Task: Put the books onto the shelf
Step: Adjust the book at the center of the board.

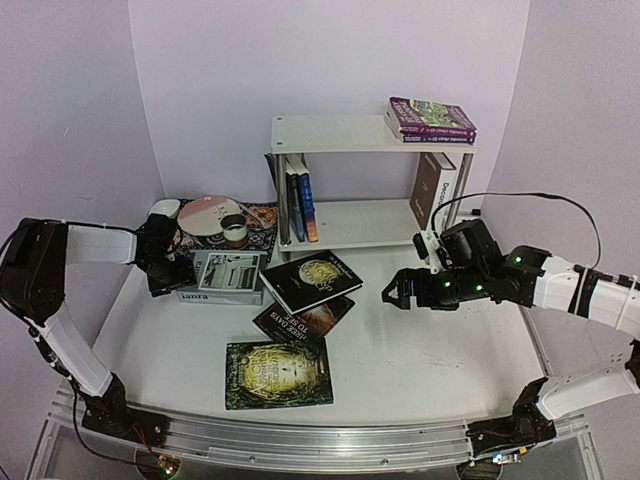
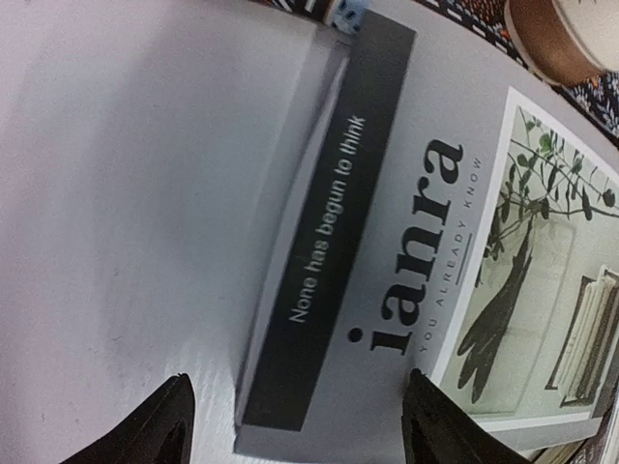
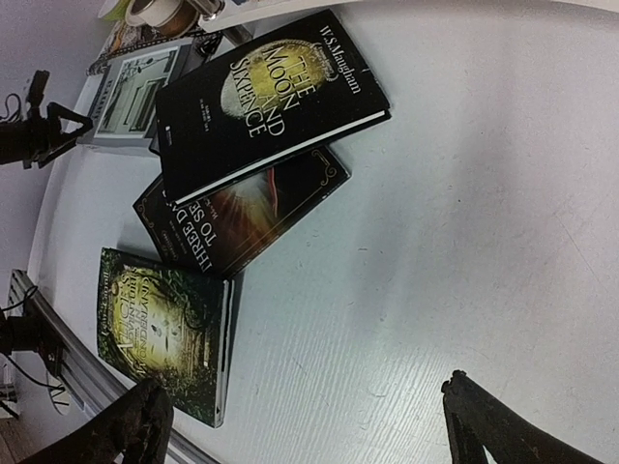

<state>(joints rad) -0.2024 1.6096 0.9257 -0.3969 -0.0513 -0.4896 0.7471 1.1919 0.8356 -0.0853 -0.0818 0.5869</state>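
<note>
A grey "ianra" book [image 1: 228, 277] [image 2: 387, 222] lies at the left of the table. My left gripper [image 1: 165, 275] [image 2: 300, 425] straddles its near corner, open: one finger hangs over the table clear of the spine, the other over the cover. A black book [image 1: 310, 280] [image 3: 261, 97], a dark book [image 1: 303, 320] [image 3: 232, 217] and a green book [image 1: 278, 374] [image 3: 164, 329] lie flat mid-table. My right gripper [image 1: 395, 292] [image 3: 309, 416] hovers open and empty to the right of them. The white shelf [image 1: 340, 133] carries purple paperbacks [image 1: 430, 120] on top, with blue books [image 1: 300, 205] and a thick brown-white one [image 1: 432, 190] standing on its lower tier.
A patterned mat [image 1: 262, 215] with a plate [image 1: 205, 213] and a brown cup [image 1: 234, 230] [image 2: 561, 39] sits behind the grey book, left of the shelf. A metal rail [image 1: 300, 440] runs along the near edge. Walls close in on the left, back and right.
</note>
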